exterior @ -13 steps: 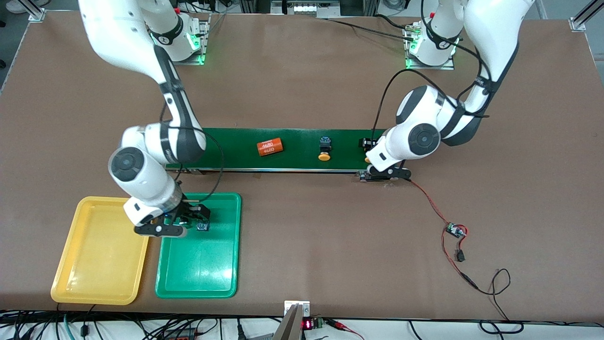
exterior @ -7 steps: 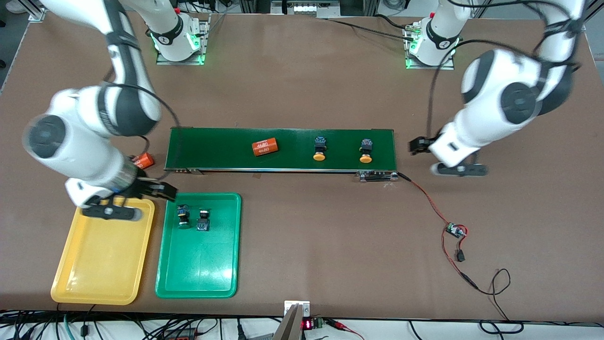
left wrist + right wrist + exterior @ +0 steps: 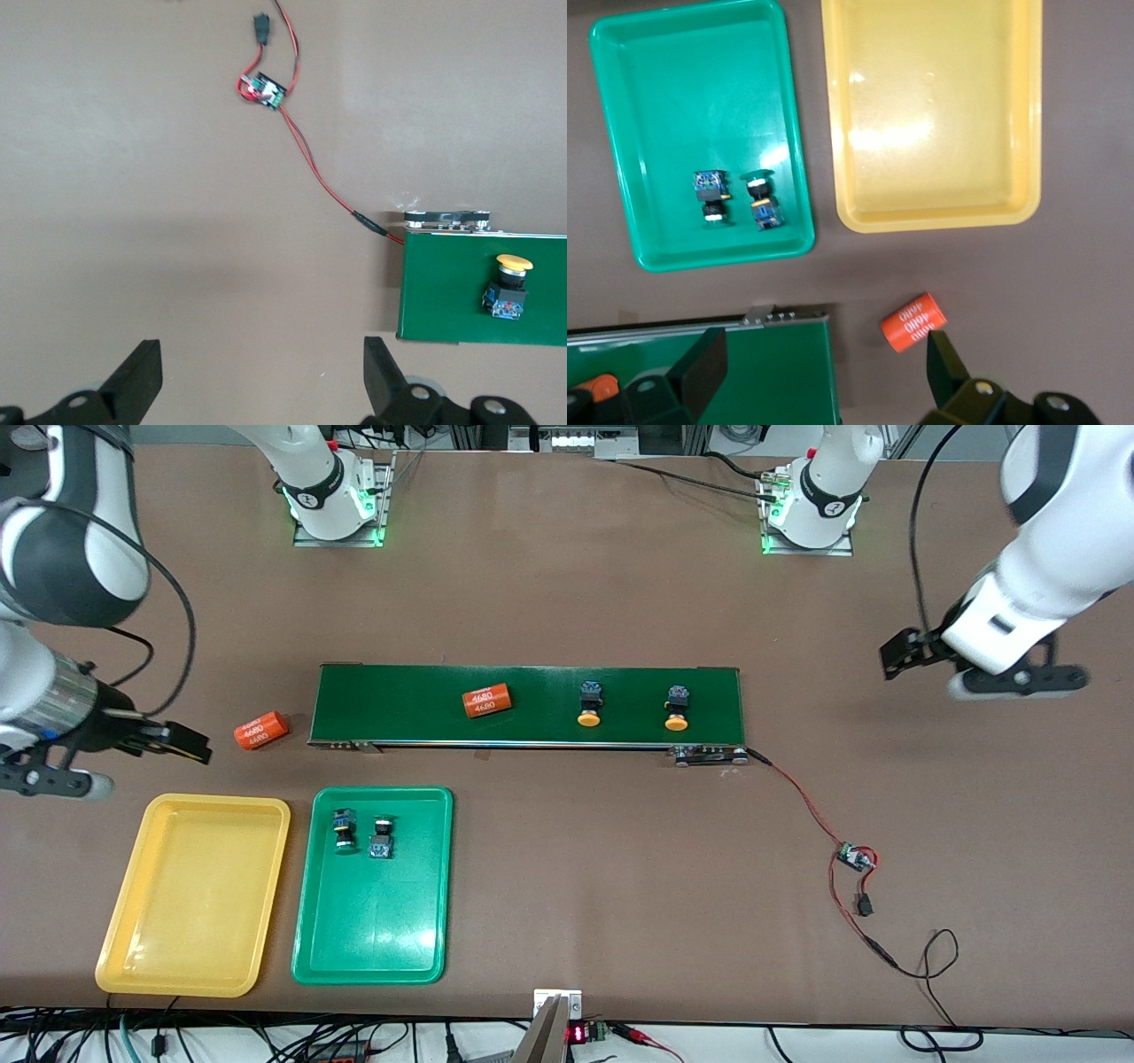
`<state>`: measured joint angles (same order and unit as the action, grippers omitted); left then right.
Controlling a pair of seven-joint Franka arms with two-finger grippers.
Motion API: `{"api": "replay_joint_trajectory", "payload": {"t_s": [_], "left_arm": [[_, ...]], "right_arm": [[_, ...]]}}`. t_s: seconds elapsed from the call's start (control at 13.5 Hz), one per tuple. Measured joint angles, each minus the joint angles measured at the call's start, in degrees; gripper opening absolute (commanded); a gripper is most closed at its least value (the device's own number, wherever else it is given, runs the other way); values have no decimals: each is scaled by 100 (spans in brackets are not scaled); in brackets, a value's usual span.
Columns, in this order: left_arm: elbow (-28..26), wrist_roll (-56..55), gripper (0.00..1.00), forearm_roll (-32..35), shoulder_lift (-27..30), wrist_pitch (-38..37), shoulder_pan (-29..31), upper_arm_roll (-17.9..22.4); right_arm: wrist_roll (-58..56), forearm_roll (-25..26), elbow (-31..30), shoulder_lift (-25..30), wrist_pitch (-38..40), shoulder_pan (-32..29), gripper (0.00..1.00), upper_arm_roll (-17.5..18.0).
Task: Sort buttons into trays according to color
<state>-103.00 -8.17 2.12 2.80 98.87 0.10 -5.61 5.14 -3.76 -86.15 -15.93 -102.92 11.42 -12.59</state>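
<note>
Both arms have pulled up and away since a second ago, when the right claw was down in the green tray [image 3: 372, 921] and the left claw at the conveyor belt's [image 3: 399, 701] end; the belt's load has also crept toward the right arm's end. Two green-capped buttons [image 3: 344, 831] [image 3: 382, 841] lie side by side in the green tray, in the part farther from the front camera, lying head to tail, their long axes running near-to-far. Two yellow-capped buttons [image 3: 589, 703] [image 3: 678, 708] lie on the belt, caps toward the front camera and bodies away. The yellow tray [image 3: 190, 965] holds nothing. The green half looks done; I judge the next move is a pick of a yellow button off the belt, gripping across its body and timed to the belt's travel. The right claw [image 3: 182, 741] hangs over bare worktop [image 3: 567, 584] by the yellow tray, fingers spread wide; the left claw [image 3: 904, 654] hangs over worktop off the belt's other end, also wide. One orange cylinder [image 3: 486, 701] rides the belt, another [image 3: 262, 730] lies just off it.
</note>
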Motion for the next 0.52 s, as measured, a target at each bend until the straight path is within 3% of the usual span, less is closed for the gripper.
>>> {"api": "replay_joint_trajectory", "payload": {"t_s": [0.15, 0.52], "left_arm": [[381, 127, 100, 0, 28, -479, 1, 82], [1103, 186, 100, 0, -193, -1194, 2, 101]], "right_arm": [[-3, 265, -137, 175, 22, -440, 100, 438], [-340, 391, -174, 369, 218, -691, 100, 494]]}}
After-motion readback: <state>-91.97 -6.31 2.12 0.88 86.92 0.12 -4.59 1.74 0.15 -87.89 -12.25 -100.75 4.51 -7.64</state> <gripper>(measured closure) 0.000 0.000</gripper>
